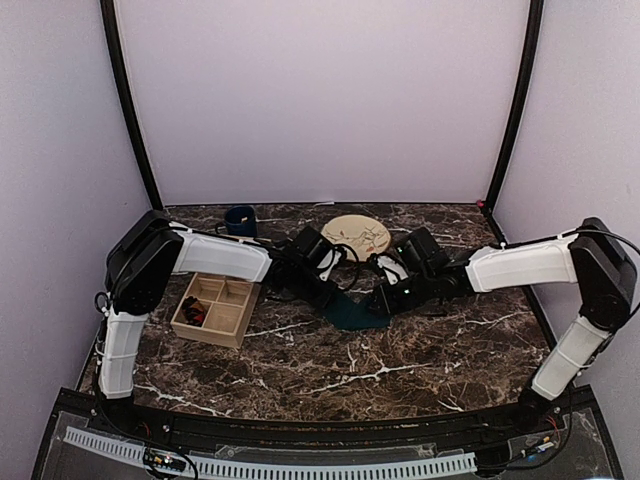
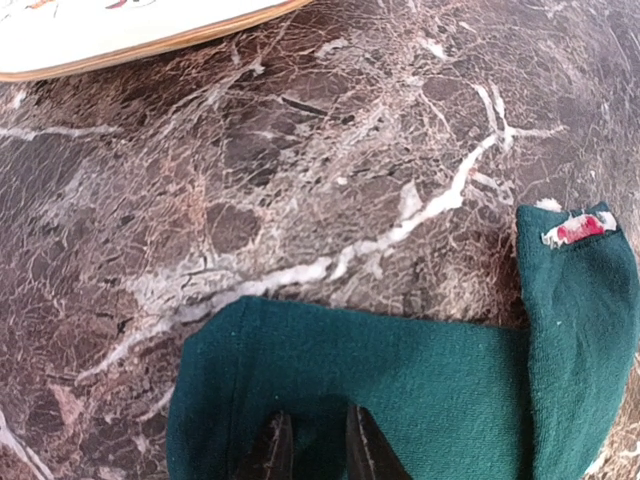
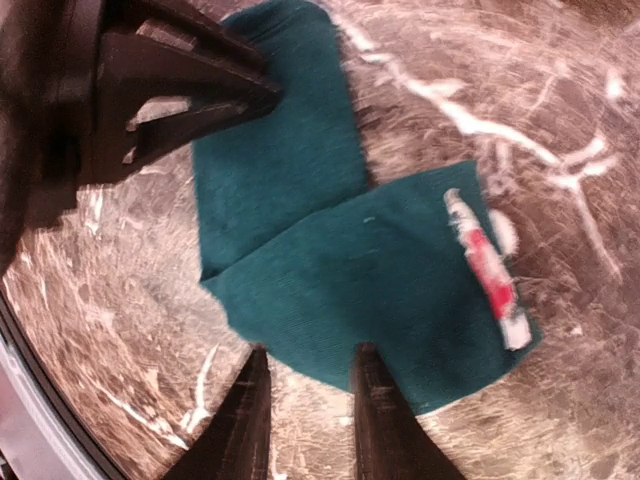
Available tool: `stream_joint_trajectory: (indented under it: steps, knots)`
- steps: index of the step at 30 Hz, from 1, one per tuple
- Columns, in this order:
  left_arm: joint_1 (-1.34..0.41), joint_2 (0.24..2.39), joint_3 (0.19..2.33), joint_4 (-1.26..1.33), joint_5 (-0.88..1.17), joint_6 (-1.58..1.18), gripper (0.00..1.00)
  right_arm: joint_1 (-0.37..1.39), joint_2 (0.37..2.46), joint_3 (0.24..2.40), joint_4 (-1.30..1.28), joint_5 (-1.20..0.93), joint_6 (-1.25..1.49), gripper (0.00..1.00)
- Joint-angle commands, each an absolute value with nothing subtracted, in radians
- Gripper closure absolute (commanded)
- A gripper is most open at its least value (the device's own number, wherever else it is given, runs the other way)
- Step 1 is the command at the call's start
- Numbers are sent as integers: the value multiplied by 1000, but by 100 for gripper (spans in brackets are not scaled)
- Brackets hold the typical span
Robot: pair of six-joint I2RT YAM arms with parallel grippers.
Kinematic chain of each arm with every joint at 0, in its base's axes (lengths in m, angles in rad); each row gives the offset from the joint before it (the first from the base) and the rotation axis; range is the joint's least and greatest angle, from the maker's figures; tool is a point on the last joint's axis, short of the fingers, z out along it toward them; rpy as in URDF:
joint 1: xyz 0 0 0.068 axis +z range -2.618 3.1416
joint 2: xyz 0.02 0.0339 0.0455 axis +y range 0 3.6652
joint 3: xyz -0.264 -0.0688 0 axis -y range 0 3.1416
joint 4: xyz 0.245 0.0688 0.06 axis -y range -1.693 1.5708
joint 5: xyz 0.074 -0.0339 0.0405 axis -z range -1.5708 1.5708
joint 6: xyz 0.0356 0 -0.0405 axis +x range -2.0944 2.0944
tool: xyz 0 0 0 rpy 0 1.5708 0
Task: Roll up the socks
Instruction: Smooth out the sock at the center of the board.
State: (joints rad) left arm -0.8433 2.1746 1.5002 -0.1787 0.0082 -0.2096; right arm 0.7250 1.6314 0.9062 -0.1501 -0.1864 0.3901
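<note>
Over teal sock, left fingers cropped.

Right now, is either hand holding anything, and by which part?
Left hand is open over the green sock near its untagged end. Right hand straddles the tagged part's edge; grip cannot be told.

The near half of the marble table is lying open, giving a gripper room to pass from either side. At the middle, the left gripper and the right gripper are crowding each other over the teal sock, leaving only a narrow gap between them. A patterned plate and a dark blue mug are standing in the way along the back wall, and a wooden divided tray is blocking the left side, under the left forearm
</note>
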Motion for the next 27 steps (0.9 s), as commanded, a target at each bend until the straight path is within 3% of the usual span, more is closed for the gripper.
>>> stream_joint_trajectory:
  steps: [1,8,27]
  knots:
    - [-833,2218,1495,-275,28,-156,78,741,1600,885,-145,-96,425,65]
    - [-831,2219,1485,-268,66,-89,79,716,1520,808,-118,-18,560,54]
    - [-830,2222,1489,-274,83,-24,79,604,1649,576,421,-261,898,54]
